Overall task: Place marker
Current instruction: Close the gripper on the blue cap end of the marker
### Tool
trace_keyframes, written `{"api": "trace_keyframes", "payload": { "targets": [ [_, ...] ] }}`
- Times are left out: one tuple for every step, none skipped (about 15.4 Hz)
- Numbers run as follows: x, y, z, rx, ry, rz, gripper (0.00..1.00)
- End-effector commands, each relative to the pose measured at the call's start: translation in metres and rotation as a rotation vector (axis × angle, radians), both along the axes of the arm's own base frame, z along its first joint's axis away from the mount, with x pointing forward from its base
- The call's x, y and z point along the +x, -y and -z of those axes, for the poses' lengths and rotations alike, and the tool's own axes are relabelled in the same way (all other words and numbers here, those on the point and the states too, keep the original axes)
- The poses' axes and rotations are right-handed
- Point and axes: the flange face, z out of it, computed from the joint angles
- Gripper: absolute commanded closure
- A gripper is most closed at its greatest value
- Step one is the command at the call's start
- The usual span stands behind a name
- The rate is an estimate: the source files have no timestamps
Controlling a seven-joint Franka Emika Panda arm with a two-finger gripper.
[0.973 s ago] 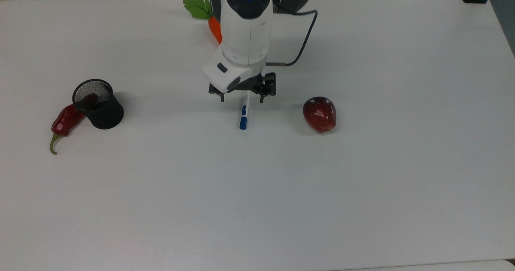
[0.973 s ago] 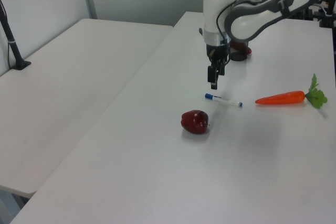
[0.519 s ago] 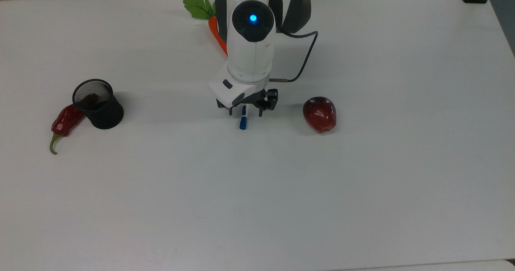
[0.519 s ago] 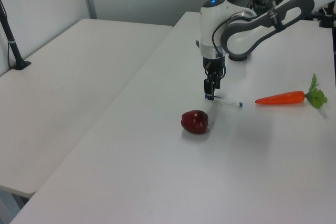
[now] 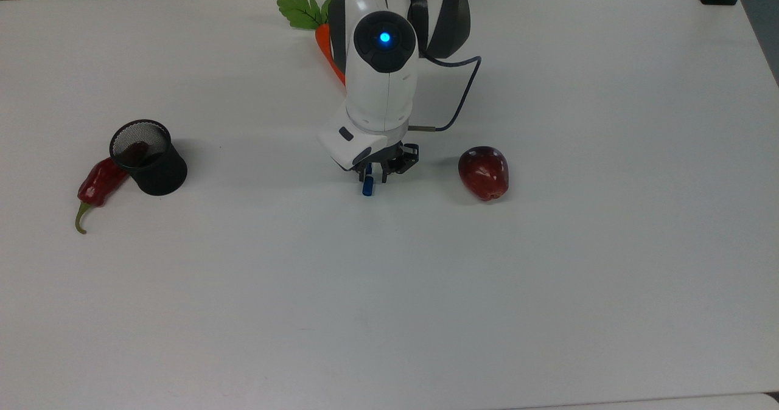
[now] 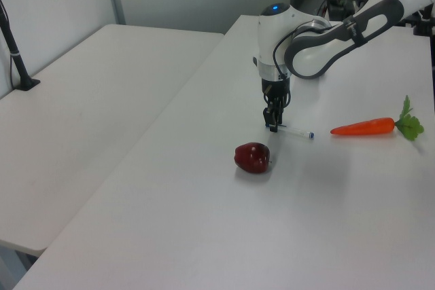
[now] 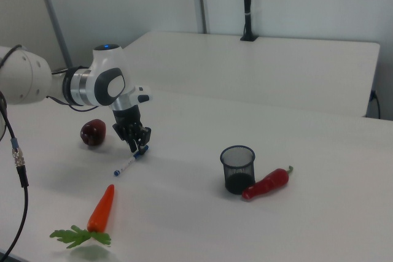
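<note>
The gripper (image 5: 372, 175) is down over the marker (image 5: 367, 186), jaws closing around its capped end; its long axis runs near-to-far in the top view.

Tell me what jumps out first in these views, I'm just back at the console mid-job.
The gripper is down at the table, its fingers closing around the blue-capped end of the marker, which lies flat near the table's middle. A dark red apple sits to the top view's right of it; far to the top view's left a black mesh cup stands with a red chili pepper leaning against it. A carrot lies beyond the marker's other end.
</note>
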Motion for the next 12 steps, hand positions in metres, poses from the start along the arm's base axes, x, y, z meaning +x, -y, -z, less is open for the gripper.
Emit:
{"api": "trace_keyframes", "payload": {
  "targets": [
    [-0.0018, -0.0041, 0.0029, 0.001, 0.024, 0.032, 0.68],
    [-0.0013, -0.0042, 0.0021, 0.002, 0.028, 0.042, 0.68],
    [-0.0013, -0.0042, 0.0021, 0.002, 0.028, 0.050, 0.69],
    [-0.0013, -0.0042, 0.0021, 0.002, 0.029, 0.058, 0.70],
    [-0.0013, -0.0042, 0.0021, 0.002, 0.030, 0.070, 0.72],
    [-0.0013, -0.0042, 0.0021, 0.002, 0.030, 0.078, 0.75],
    [-0.0015, -0.0052, 0.0021, 0.002, 0.030, 0.078, 0.78],
    [-0.0013, -0.0042, 0.0021, 0.002, 0.030, 0.079, 0.82],
    [-0.0011, -0.0053, 0.0014, 0.003, 0.032, 0.078, 0.85],
    [-0.0013, -0.0053, 0.0015, 0.002, 0.030, 0.078, 0.87],
    [-0.0010, -0.0053, -0.0001, 0.003, 0.032, 0.078, 0.90],
    [-0.0011, -0.0053, -0.0010, 0.003, 0.032, 0.078, 0.93]
  ]
}}
